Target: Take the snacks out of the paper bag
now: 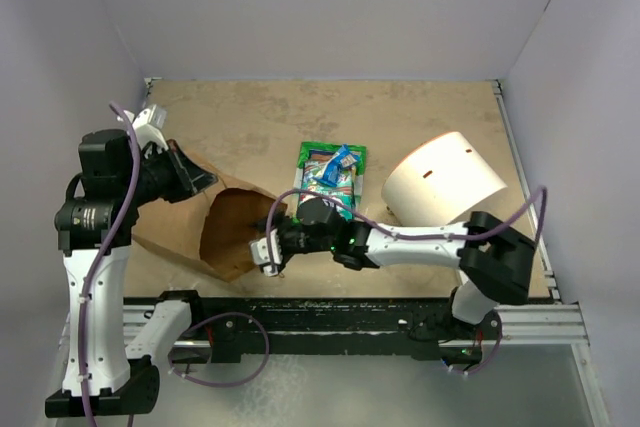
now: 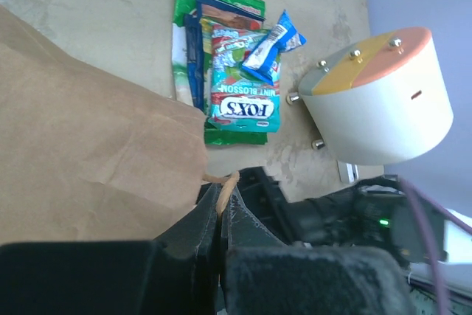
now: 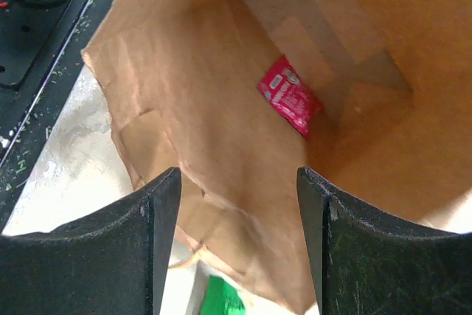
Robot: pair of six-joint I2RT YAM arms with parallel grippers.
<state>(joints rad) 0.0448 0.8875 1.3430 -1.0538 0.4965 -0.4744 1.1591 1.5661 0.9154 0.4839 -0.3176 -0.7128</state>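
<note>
The left gripper (image 2: 221, 201) is closed tight and pinches a handle of the paper bag (image 1: 225, 232). The bag lies on its side with its mouth toward 3 o'clock. The right gripper (image 3: 237, 182) stands wide apart at the mouth and holds nothing. One red packet (image 3: 289, 96) lies deep inside. The other snacks (image 1: 332, 175) are piled on the table (image 1: 230, 127) at 2 o'clock from the bag.

Print on red packet (image 3: 289, 95) too small; paper bag (image 3: 184, 108) cropped.
</note>
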